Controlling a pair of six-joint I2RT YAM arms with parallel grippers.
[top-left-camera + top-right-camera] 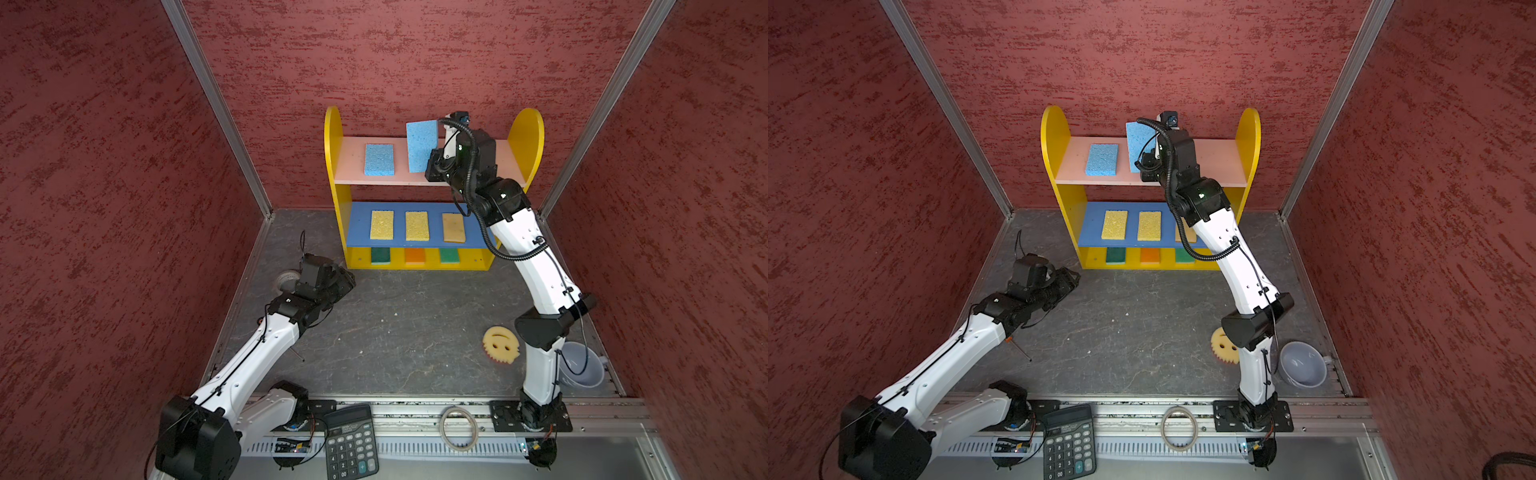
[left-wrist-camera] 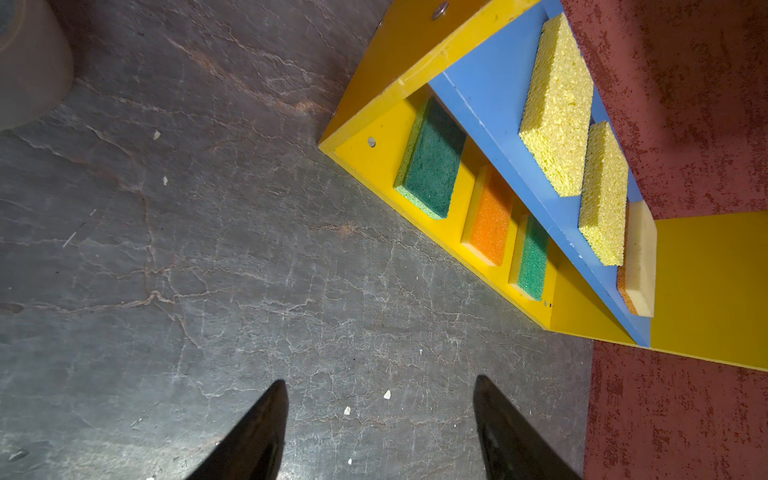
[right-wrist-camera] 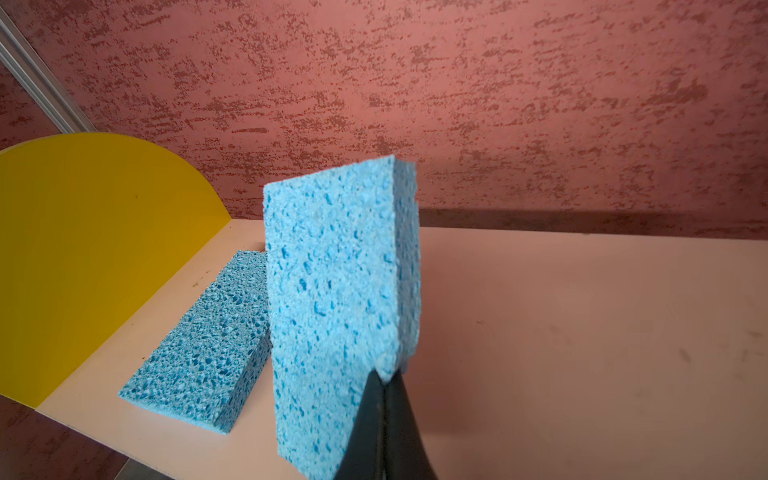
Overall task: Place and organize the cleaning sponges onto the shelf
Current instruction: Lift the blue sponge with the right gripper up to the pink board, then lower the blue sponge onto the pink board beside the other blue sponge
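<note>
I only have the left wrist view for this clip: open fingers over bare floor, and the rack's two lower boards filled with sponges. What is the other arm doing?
Observer: The right gripper is shut on a blue sponge, holding it upright over the pink top board.
Operator: Is anything lying on that board?
Observer: Yes, a second blue sponge lies flat there, left of the held one.
Operator: Any sponges not shelved yet?
Observer: One, a round yellow smiley sponge, lies on the floor.
</note>
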